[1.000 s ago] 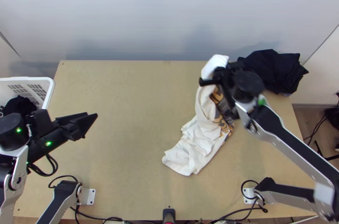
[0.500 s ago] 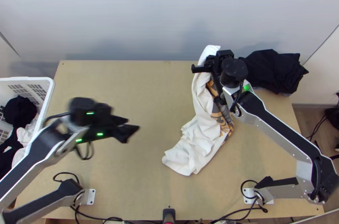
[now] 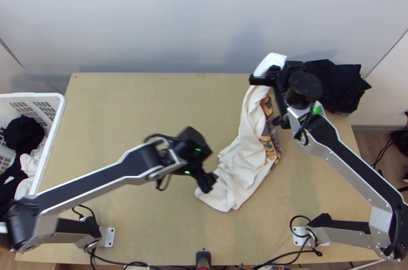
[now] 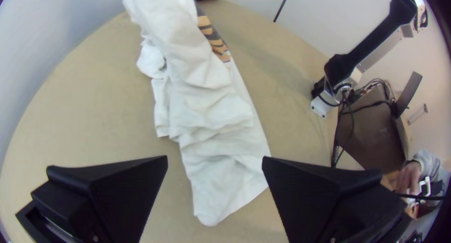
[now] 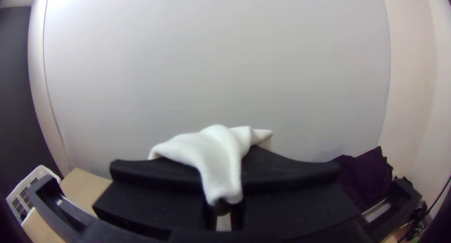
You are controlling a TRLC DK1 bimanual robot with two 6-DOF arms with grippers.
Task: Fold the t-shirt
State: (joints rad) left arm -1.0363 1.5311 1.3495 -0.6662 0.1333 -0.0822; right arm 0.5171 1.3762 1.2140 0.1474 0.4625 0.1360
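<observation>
Since our left gripper has swung across the table to the near end of the white t-shirt, lying bunched there with its far end raised, we judge a second hold is coming, to help straighten it for folding. Our left wrist view shows that gripper's fingers parted and empty; our right wrist view shows white cloth pinched in the right gripper.
</observation>
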